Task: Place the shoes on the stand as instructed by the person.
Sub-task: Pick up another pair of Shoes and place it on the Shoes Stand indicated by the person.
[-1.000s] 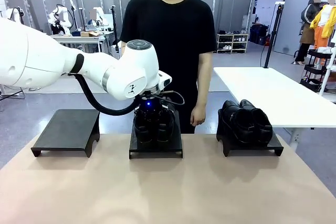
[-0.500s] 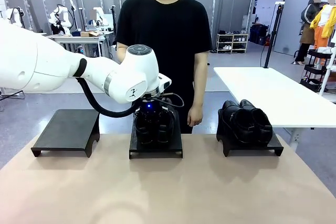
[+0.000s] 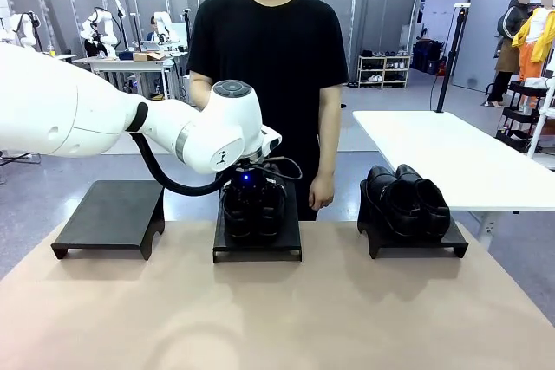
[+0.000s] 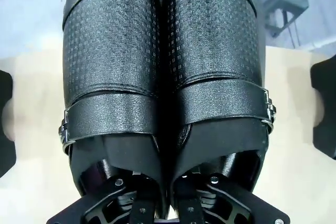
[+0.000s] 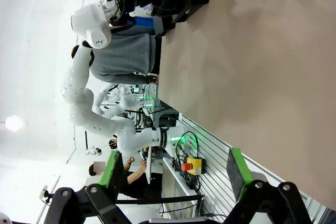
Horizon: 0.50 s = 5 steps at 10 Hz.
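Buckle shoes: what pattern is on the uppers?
Black, with a fine embossed grid texture on the buckle shoes; clearest in the left wrist view.

Left stand [image 3: 108, 211] bare — open approach, middle [image 3: 257, 244] and right stands [image 3: 416, 240] shoe-filled

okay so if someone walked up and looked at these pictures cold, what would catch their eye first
Most likely the big white left arm sweeping in over the table, its gripper shut on a pair of buckled black shoes at the middle stand. Next, the person in a black T-shirt standing just behind that stand, and a second pair of black shoes sitting on the right stand while the left stand is bare.
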Tool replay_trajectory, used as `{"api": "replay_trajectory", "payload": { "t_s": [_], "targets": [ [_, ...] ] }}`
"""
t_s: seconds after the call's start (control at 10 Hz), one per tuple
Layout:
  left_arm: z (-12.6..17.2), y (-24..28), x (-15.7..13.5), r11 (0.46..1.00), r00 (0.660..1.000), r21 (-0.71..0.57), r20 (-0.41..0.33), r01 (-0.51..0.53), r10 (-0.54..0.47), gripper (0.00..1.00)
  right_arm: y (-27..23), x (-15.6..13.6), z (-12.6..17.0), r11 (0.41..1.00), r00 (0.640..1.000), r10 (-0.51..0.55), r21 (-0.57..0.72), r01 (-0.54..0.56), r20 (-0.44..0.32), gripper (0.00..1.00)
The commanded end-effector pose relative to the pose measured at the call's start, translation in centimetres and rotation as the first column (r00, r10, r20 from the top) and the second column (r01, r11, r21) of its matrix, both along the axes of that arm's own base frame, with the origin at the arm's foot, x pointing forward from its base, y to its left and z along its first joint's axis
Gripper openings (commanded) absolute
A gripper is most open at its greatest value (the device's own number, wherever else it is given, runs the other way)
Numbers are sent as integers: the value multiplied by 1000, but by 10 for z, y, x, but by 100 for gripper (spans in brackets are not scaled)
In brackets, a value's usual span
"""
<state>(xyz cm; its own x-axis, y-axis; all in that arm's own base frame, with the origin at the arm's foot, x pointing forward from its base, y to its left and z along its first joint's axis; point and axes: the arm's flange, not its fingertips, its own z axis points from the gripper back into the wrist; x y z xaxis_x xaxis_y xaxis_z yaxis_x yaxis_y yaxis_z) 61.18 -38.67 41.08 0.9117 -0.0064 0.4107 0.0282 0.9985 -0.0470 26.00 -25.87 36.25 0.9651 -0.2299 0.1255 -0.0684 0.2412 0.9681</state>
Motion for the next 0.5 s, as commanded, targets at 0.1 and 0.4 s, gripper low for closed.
{"api": "replay_trajectory", "payload": {
  "t_s": [0.1, 0.4],
  "targets": [
    [-2, -2, 7, 1000, 1000, 6, 10, -7, 7, 8, 0, -2, 3, 1000, 1000, 4, -4, -4, -8, 100],
    [-2, -2, 7, 1000, 1000, 5, 0, 4, -4, 48, 0, -2, 3, 1000, 1000, 4, -4, -4, -8, 100]
  ]
}}
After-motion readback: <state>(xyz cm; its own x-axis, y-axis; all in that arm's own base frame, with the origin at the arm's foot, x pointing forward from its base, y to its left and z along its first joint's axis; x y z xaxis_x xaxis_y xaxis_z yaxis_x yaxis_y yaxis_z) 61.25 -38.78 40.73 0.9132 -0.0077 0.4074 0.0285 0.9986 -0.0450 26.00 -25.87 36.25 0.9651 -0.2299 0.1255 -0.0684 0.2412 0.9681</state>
